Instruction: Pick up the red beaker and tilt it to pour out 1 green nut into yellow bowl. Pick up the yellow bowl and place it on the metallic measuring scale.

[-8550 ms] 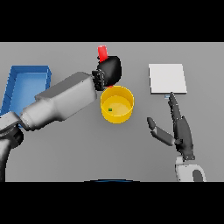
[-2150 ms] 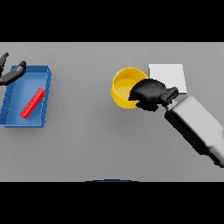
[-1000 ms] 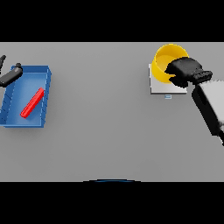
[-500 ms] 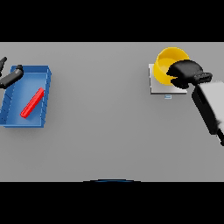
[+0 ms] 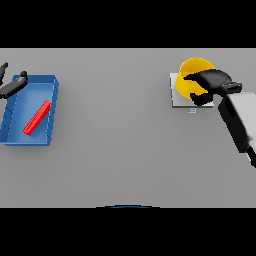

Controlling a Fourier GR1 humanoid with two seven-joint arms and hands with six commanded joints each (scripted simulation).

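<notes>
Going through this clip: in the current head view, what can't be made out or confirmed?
- Whether the yellow bowl rests on the metallic measuring scale or is held just above it: the right hand covers its near rim.
- The bowl's contents: too small to tell if a green nut is inside.
- The left hand: cut off by the view's left edge, beside the blue tray holding the red beaker.

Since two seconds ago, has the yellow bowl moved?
Yes. The yellow bowl, held by the right hand, went right and farther away, onto the scale.
</notes>
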